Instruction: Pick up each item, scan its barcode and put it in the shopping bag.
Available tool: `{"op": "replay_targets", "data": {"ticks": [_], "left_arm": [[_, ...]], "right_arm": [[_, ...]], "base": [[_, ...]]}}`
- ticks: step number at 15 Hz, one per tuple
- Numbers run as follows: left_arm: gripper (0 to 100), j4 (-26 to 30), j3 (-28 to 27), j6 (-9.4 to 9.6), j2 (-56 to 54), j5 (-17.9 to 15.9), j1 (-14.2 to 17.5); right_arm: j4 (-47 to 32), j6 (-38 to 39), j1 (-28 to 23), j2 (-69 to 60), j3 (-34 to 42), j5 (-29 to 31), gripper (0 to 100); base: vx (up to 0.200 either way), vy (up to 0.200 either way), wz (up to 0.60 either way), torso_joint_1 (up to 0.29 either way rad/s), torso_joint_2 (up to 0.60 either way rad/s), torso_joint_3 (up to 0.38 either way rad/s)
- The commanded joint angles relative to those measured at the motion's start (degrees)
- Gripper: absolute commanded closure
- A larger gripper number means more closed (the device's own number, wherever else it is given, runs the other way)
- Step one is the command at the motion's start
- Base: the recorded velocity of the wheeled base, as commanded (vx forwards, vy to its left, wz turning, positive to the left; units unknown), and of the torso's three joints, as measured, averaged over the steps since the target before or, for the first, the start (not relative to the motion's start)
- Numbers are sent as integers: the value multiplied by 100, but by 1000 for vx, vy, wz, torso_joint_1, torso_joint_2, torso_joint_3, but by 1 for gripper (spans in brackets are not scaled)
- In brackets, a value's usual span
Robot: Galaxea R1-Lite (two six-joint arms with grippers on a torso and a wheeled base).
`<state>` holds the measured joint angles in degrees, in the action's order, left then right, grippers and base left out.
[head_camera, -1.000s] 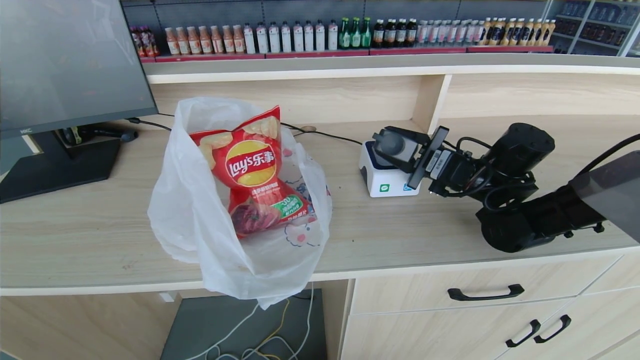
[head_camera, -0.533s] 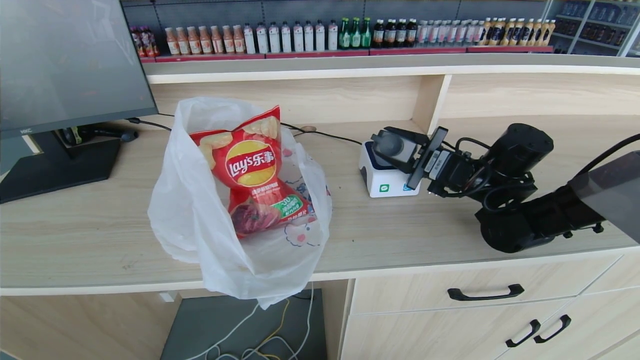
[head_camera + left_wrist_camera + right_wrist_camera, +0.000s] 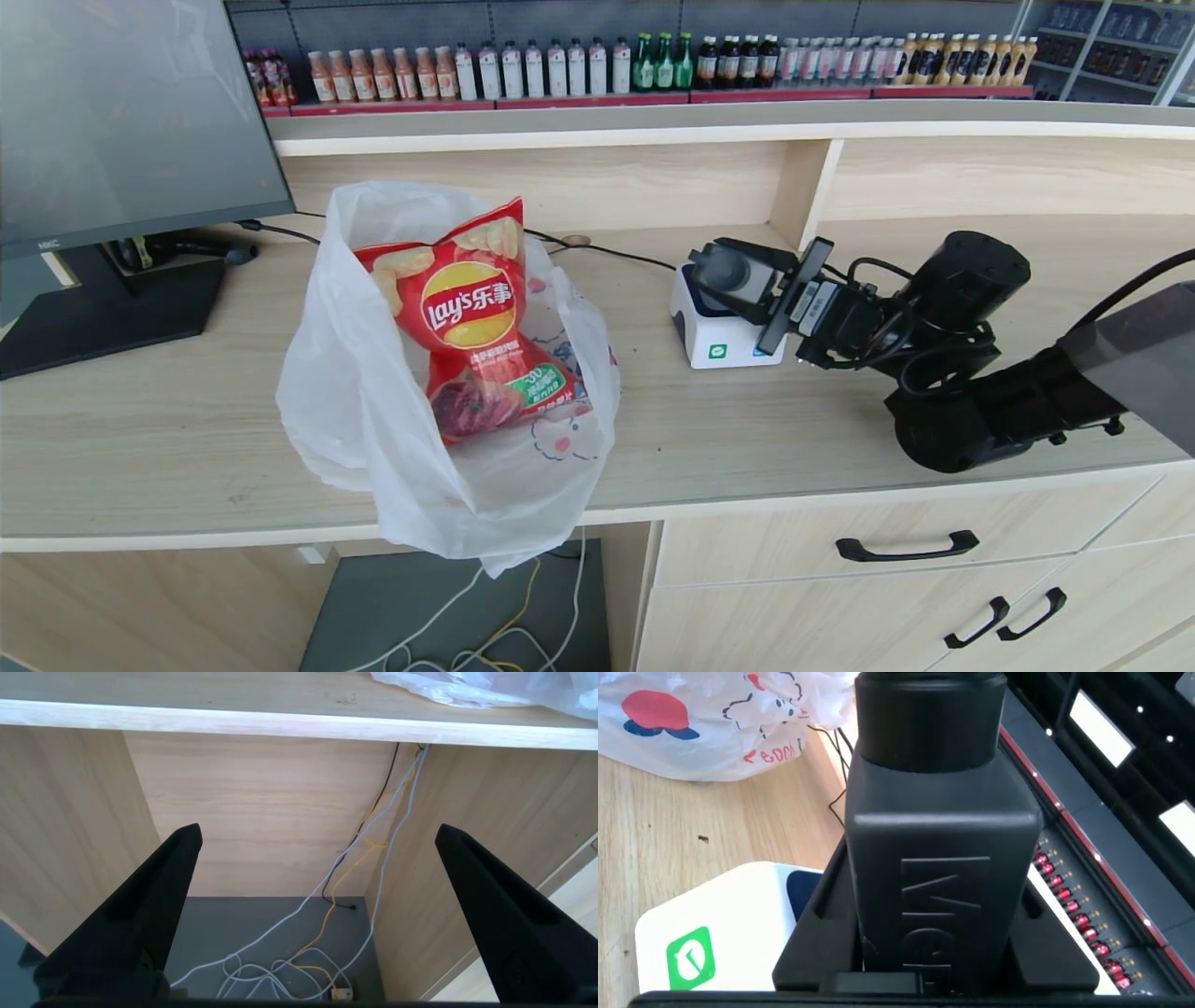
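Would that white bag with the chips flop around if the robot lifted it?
Probably floppy: the shopping bag is thin, crinkled film that sags over the counter edge. Likely light too, since the puffy chip bag inside looks mostly air. It pokes above the rim, so it might tip out.

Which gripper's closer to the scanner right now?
Right. The right gripper holds a dark container right at the white scanner; the left gripper is open in front of the counter, well away.
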<state>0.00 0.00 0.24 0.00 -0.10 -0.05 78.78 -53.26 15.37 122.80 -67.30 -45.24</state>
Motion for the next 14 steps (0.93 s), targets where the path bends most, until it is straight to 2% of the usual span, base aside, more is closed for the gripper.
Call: {"op": "replay_targets", "data": {"ticks": [1,3,5,7,11,14], "left_arm": [[0,0,0,2,0,1,-4],[0,0,0,2,0,1,-4],[0,0,0,2,0,1,5],[0,0,0,2,0,1,-4],[0,0,0,2,0,1,-4],[0,0,0,2,0,1,5]], "right_arm": [[41,88,1,-116,24,-2,100],[33,272,1,-441,121,68,100],[77,852,89,-810,244,718,100],[191,1345,124,-1100,270,1114,100],[393,2470,124,-1979,1105,2028,100],[1122,3182,124,-2216,1861,2608,100]], "base": [[0,0,0,0,0,0],[0,0,0,0,0,0],[0,0,0,0,0,0],[0,0,0,0,0,0],[0,0,0,0,0,0],[0,0,0,0,0,0]]}}
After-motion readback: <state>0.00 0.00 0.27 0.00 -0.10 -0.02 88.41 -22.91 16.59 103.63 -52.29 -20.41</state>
